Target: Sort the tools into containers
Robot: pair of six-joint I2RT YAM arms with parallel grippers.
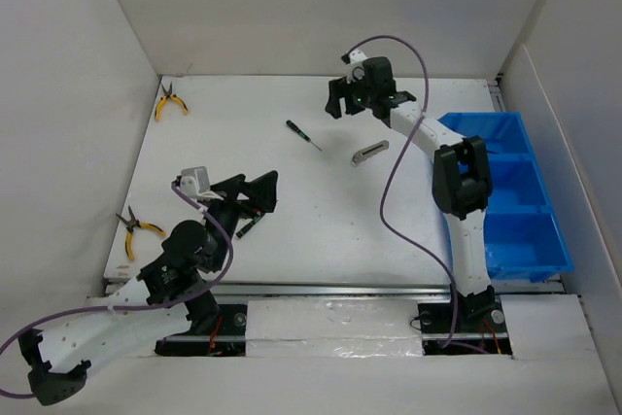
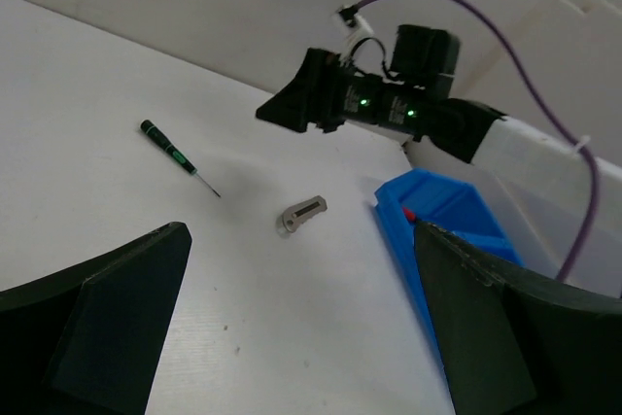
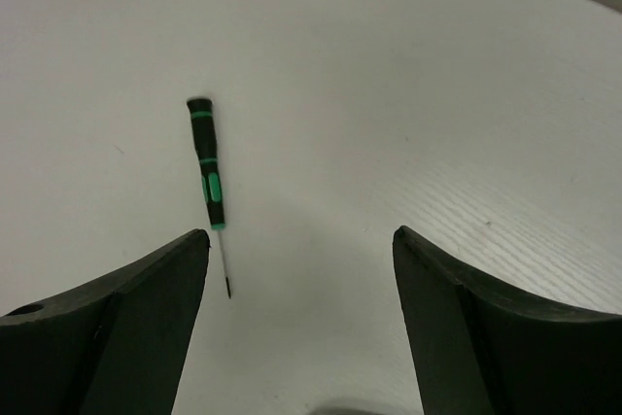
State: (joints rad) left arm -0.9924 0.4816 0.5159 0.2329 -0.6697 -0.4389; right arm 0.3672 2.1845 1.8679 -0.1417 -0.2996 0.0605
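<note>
Near screwdriver [image 3: 207,167], right pincer [image 3: 299,240] spread, empty

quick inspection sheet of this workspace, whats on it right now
surface: white table, tools lying loose
job's things: yellow-handled pliers far left; second yellow-handled pliers by left arm; dark green-banded screwdriver and grey metal utility knife mid-table; slim dark item beside left hand, unclear; blue divided plastic bin right
clutter: nothing seen
grippers: left hand open, empty; right hand open, empty
cables: purple cable on each arm
surroundings: white walls
</note>
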